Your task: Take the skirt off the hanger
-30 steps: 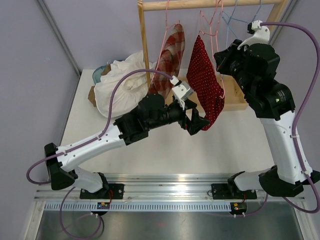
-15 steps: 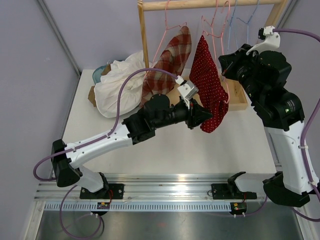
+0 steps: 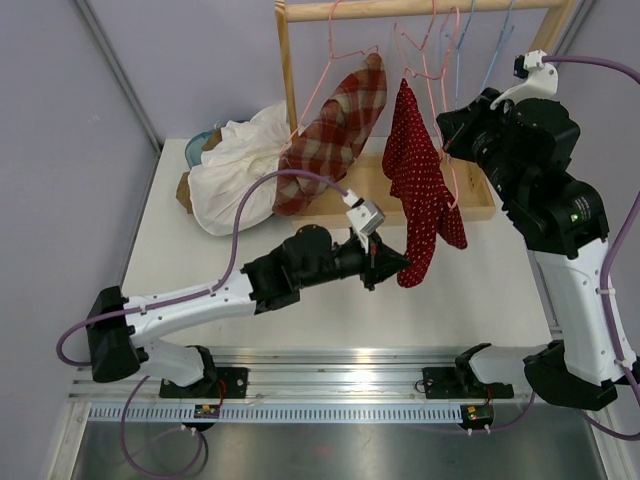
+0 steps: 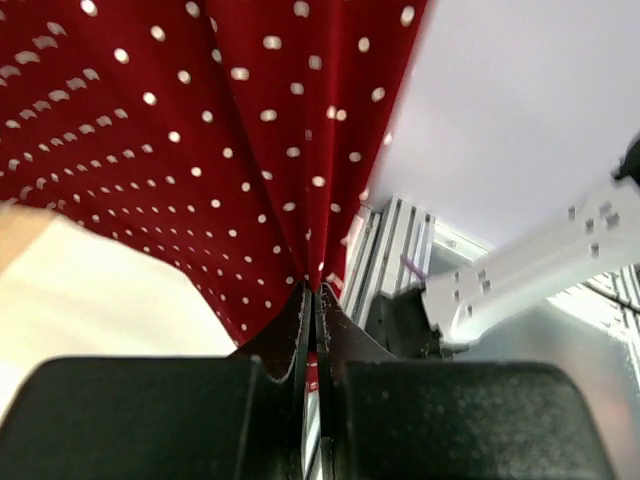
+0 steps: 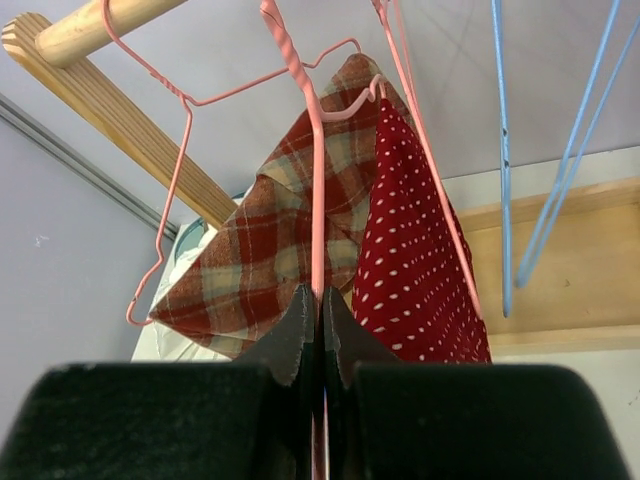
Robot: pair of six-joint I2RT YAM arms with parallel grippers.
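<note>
The skirt [image 3: 420,190] is red with white dots and hangs from a pink wire hanger [image 3: 432,62] on the wooden rail. My left gripper [image 3: 398,265] is shut on the skirt's lower hem. In the left wrist view the red cloth [image 4: 220,150] runs down into the shut jaws [image 4: 312,292]. High on the right, my right gripper [image 3: 447,140] is shut on the pink hanger's wire. In the right wrist view the wire [image 5: 316,200] passes between the shut jaws [image 5: 320,295], with the skirt [image 5: 420,260] draped just to its right.
A plaid garment [image 3: 335,135] hangs on another pink hanger to the left of the skirt. A white cloth bundle [image 3: 235,170] lies at the back left. Blue hangers [image 3: 490,50] hang to the right on the wooden rack [image 3: 290,80].
My left gripper has shut on the skirt's hem and drawn it toward the near edge. The right arm stayed nearly still with the hanger.
</note>
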